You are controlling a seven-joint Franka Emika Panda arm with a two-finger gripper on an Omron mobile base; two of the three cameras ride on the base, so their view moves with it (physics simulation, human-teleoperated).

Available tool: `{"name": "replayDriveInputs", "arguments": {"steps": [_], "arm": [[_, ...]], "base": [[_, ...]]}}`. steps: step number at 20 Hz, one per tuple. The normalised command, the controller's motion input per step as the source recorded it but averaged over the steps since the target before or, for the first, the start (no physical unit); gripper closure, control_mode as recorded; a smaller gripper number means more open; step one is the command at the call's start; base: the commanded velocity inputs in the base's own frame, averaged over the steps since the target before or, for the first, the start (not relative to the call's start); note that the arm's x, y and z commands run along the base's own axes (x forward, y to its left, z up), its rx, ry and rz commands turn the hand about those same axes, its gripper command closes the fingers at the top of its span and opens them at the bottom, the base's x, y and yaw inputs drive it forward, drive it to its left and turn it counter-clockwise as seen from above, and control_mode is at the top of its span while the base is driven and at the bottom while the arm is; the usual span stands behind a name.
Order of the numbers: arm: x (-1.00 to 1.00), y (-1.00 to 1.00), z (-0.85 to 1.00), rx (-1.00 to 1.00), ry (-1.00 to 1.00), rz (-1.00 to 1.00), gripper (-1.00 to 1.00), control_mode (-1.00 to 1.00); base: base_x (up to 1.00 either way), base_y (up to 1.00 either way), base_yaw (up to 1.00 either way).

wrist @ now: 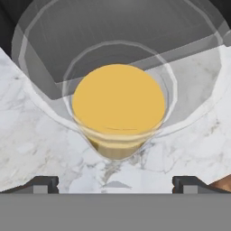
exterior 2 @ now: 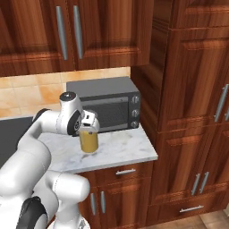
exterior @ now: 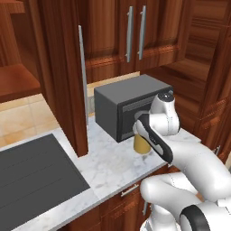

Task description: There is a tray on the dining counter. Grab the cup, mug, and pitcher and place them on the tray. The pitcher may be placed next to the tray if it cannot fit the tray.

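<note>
Over the pitcher point(wrist: 118, 108)
My jaws stand wide apart just above its rim, on the marble bench point(exterior 2: 120, 150) before the microwave point(exterior 2: 109, 100).

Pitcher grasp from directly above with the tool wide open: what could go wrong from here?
The pitcher holds orange-yellow liquid; a tilted or bumped grasp could spill it on the marble counter. The open tool hovers over the clear rim, which it may clip while descending. The microwave stands close behind, limiting clearance.
</note>
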Motion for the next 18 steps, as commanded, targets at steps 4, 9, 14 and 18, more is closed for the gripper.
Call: {"name": "replayDriveInputs", "arguments": {"steps": [4,9,14,18], "arm": [[0.0,0.0,0.0,0.0,0.0,0.0,-1.0,-1.0],[0.0,0.0,0.0,0.0,0.0,0.0,-1.0,-1.0],[0.0,0.0,0.0,0.0,0.0,0.0,-1.0,-1.0],[0.0,0.0,-0.1,0.0,0.0,0.0,-1.0,-1.0]], "base": [[0.0,0.0,0.0],[0.0,0.0,0.0],[0.0,0.0,0.0],[0.0,0.0,0.0]]}}
